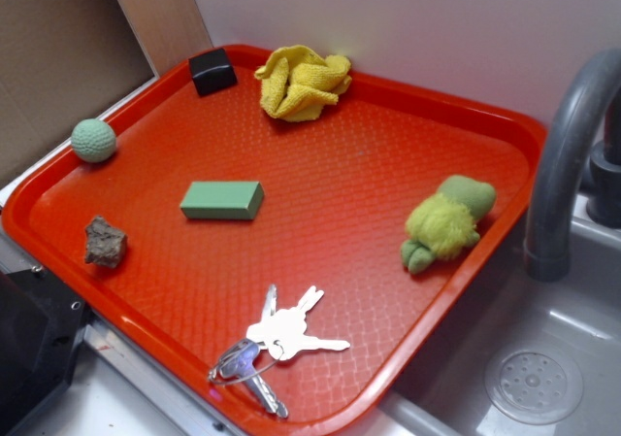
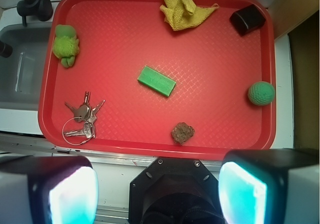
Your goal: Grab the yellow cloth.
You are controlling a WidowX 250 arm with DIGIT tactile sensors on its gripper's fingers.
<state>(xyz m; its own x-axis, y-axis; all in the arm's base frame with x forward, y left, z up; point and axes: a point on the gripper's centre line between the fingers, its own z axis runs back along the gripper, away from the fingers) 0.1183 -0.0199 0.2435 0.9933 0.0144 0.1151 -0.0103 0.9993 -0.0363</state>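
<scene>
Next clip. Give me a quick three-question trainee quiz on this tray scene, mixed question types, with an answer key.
1. True or false: the gripper is already shut on the yellow cloth.
2. Which item lies nearest the yellow cloth? A) black block B) key bunch C) brown rock
3. Fill in: the yellow-green plush toy lies on the red tray's side nearest the ____.

Key
1. False: its fingers are spread and sit outside the tray's edge, opposite the cloth.
2. A
3. Sink, with its grey faucet
</scene>
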